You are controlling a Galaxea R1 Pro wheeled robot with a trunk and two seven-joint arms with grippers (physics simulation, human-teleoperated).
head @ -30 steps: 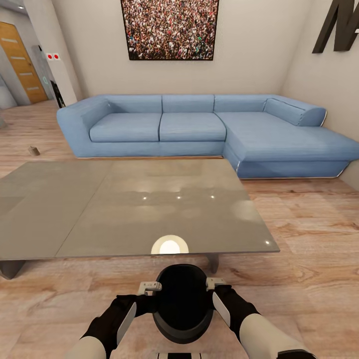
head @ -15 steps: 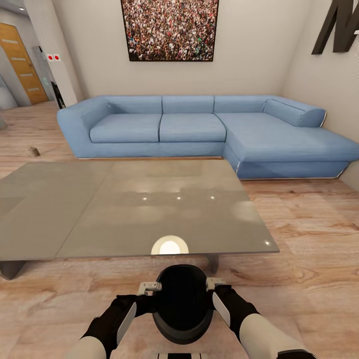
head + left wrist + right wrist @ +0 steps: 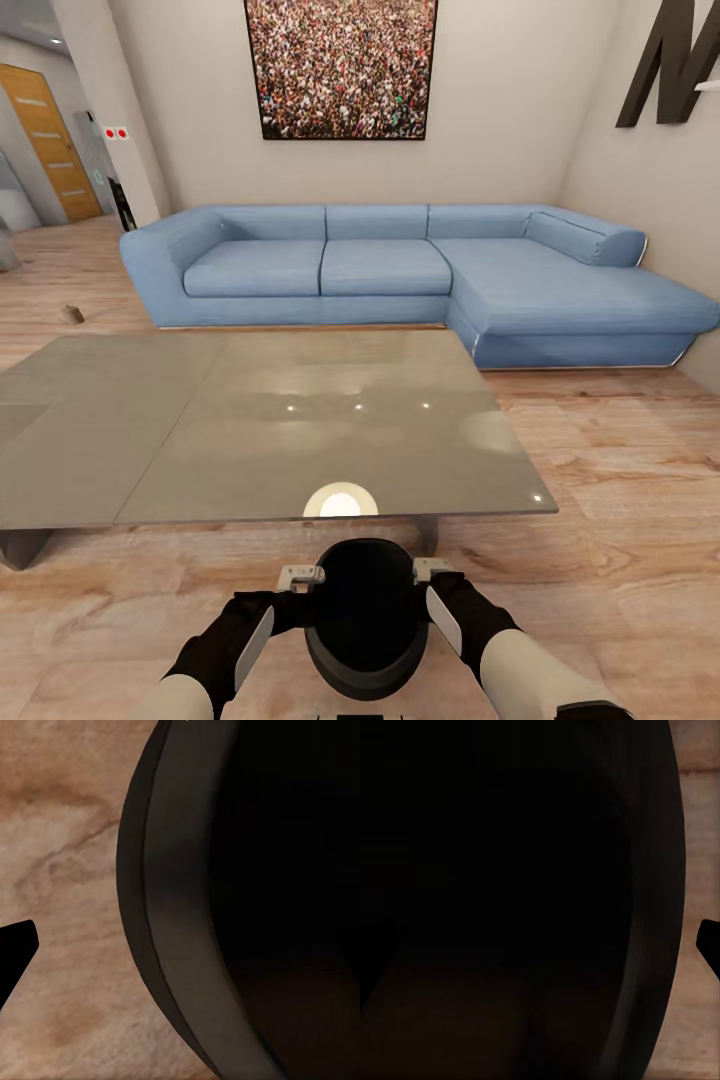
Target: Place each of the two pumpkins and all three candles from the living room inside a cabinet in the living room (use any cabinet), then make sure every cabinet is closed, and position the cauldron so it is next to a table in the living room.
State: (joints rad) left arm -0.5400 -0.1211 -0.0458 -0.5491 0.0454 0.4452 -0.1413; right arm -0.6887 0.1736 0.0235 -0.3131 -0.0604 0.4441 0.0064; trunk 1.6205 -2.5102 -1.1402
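The black cauldron sits pinched between the left end effector and the right end effector, one pressed to each side of its rim, just off the near edge of the grey slab bench over the wooden floor. Whether the fingers themselves are clenched or released cannot be told (the pot's dark wall crowds both wrist views). A small dark candle lies on the floor beyond the bench's far left corner, near the blue sectional sofa.

I am facing the grey table, whose near edge is blocking my way forward just beyond the cauldron. Bare wooden floor is lying open to my right, and the blue sofa is closing off the far side, apparently with a passable strip between.
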